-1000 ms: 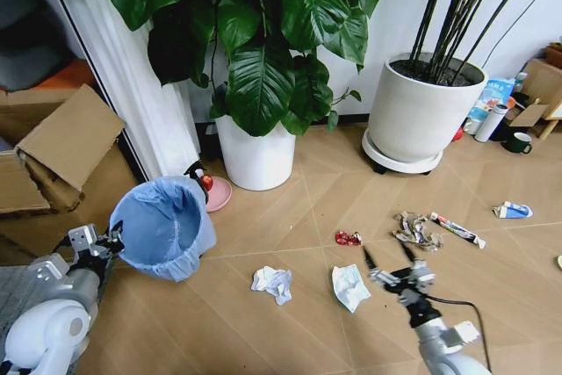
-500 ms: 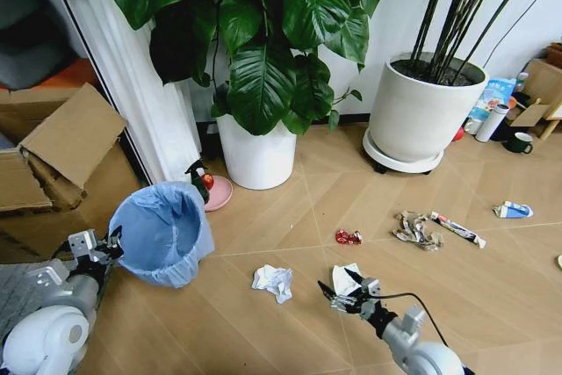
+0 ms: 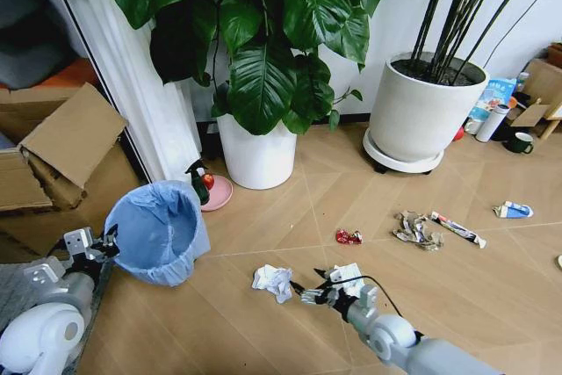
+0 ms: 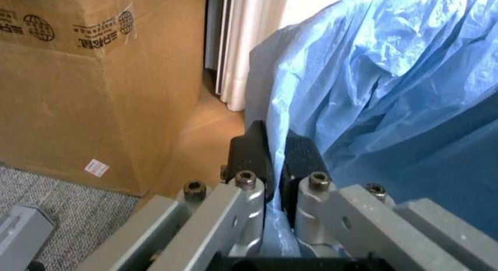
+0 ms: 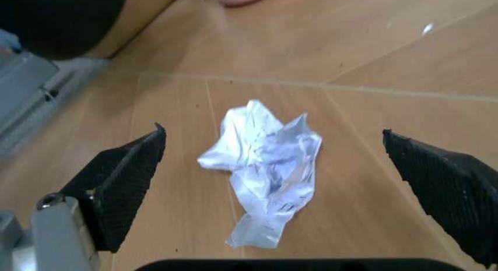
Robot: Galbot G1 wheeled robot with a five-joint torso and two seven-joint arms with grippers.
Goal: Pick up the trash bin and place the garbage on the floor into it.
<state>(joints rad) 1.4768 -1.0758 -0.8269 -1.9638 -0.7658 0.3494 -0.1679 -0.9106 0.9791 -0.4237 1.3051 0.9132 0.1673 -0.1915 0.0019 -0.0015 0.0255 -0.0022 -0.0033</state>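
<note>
Paper (image 5: 265,166), crumpled and white, lies on the floor (image 3: 263,322) between my right hand's (image 3: 309,290) spread fingers. I judge it light and soft, easily crushed, best pinched across its bulging middle. It is glossy and creased, with grey shadows in the folds. My left hand (image 4: 276,160) is clamped on the trash bin's (image 3: 158,233) blue-bagged rim, over by the cardboard box (image 3: 61,142).

Blue-lined trash bin (image 3: 158,233) tilted; crumpled paper (image 3: 272,282) on floor (image 3: 263,340).
</note>
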